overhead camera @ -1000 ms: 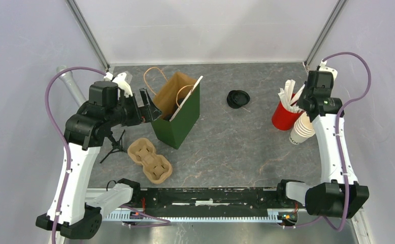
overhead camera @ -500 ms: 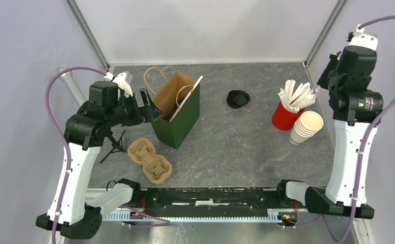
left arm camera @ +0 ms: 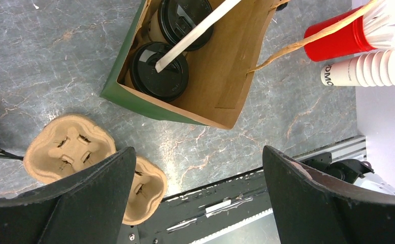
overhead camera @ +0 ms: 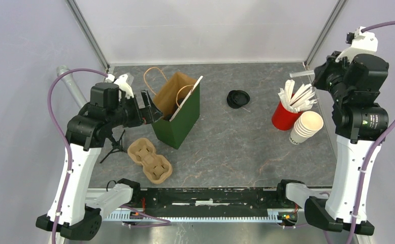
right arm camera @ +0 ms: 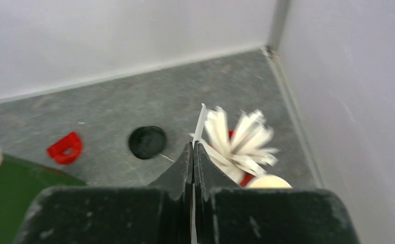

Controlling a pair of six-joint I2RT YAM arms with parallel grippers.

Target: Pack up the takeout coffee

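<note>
Two takeout coffee cups with black lids [left arm camera: 159,71] [left arm camera: 185,20] stand inside the green paper bag [overhead camera: 177,124], with one white stick [left arm camera: 205,23] lying across them. My left gripper [overhead camera: 150,107] is open and empty beside the bag's left rim; its jaws stand wide apart in the left wrist view [left arm camera: 198,152]. My right gripper [overhead camera: 321,76] is raised above the red cup of white sticks [overhead camera: 286,118] and is shut on one thin white stick [overhead camera: 299,74]. The stick pokes out past the fingertips [right arm camera: 200,119] in the right wrist view.
A stack of lidless cream cups [overhead camera: 304,127] lies beside the red cup. A loose black lid [overhead camera: 238,98] lies mid-table. A tan pulp cup carrier [overhead camera: 150,160] sits in front of the bag. A small red object [right arm camera: 64,147] lies near the bag.
My right arm has lifted up and away from the red cup with a white stick pinched in its gripper. The left arm has stayed put.
</note>
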